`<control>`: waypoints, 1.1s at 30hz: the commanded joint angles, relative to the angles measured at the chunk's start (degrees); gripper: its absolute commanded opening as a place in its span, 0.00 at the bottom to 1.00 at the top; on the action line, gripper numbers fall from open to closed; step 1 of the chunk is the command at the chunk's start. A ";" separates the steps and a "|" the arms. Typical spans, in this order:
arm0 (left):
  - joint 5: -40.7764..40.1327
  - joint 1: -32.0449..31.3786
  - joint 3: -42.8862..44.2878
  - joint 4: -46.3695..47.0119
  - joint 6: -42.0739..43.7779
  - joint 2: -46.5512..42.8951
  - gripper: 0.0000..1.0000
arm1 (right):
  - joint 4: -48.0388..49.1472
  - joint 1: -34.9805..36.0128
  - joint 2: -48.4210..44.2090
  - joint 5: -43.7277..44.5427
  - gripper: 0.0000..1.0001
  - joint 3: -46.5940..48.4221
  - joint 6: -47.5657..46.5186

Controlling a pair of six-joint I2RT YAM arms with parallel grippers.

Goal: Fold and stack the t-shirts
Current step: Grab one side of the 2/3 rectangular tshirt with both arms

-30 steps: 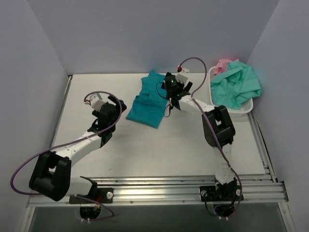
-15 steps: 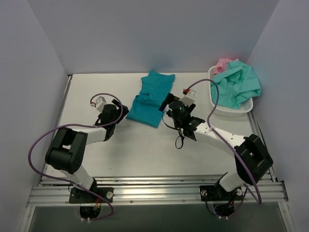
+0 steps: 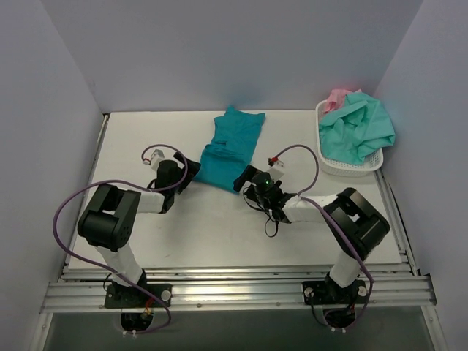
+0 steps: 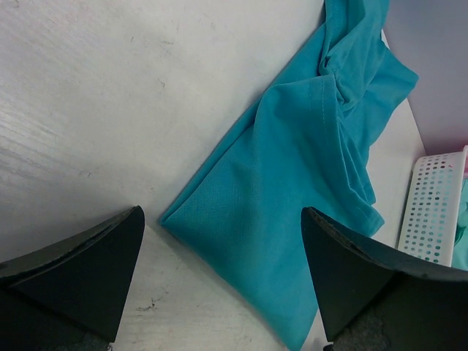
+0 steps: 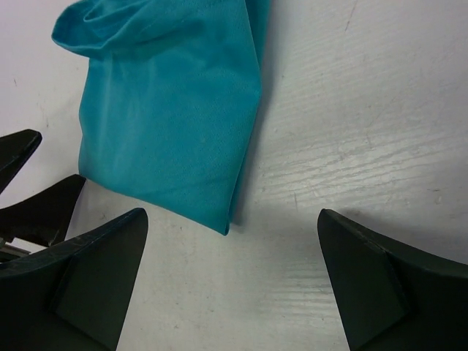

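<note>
**Both tools spread wide at the teal shirt's near corners**

The teal-blue t-shirt (image 3: 228, 150) lies on the counter (image 3: 146, 139) near its middle, partly folded lengthwise. Its long axis runs from the near hem away toward the back wall, leaning slightly right. The left tool (image 3: 183, 174) sits low at the hem's left corner and the right tool (image 3: 245, 180) at its right corner. Each has its jaws wide apart and holds nothing. Each wrist view shows a cloth corner just ahead, between the fingers. Neither arm looks clearly nearer. The next move is probably a paired pinch of these corners, carried along that axis. The mint-green t-shirt (image 3: 358, 128) and pink t-shirt (image 3: 338, 96) sit in the basket (image 3: 333, 167) at far right
</note>
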 commanded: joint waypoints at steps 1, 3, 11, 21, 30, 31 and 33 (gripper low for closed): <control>2.58 0.70 1.08 3.70 -1.83 0.68 0.98 | 7.00 0.40 2.20 -2.94 0.96 0.08 2.70; 3.02 0.71 1.00 3.53 -2.00 0.68 0.98 | 8.06 0.48 4.40 -3.64 0.96 0.43 3.32; 3.63 1.32 0.73 3.96 -2.62 1.30 0.98 | 13.15 0.49 13.36 -6.36 0.89 3.06 5.17; 4.87 3.78 -0.32 4.93 -2.80 1.38 0.99 | 12.81 0.49 15.40 -6.46 0.71 4.82 5.17; 6.10 3.87 -0.15 7.22 -4.03 3.58 1.00 | 8.68 1.01 11.44 -2.86 0.24 3.86 4.38; 6.18 3.87 -0.15 7.48 -4.37 4.10 0.95 | 8.42 1.01 11.35 -2.59 0.19 3.77 4.29; 6.53 3.78 -0.32 8.09 -4.99 4.54 0.94 | 8.15 1.10 11.00 -2.15 0.17 3.59 4.20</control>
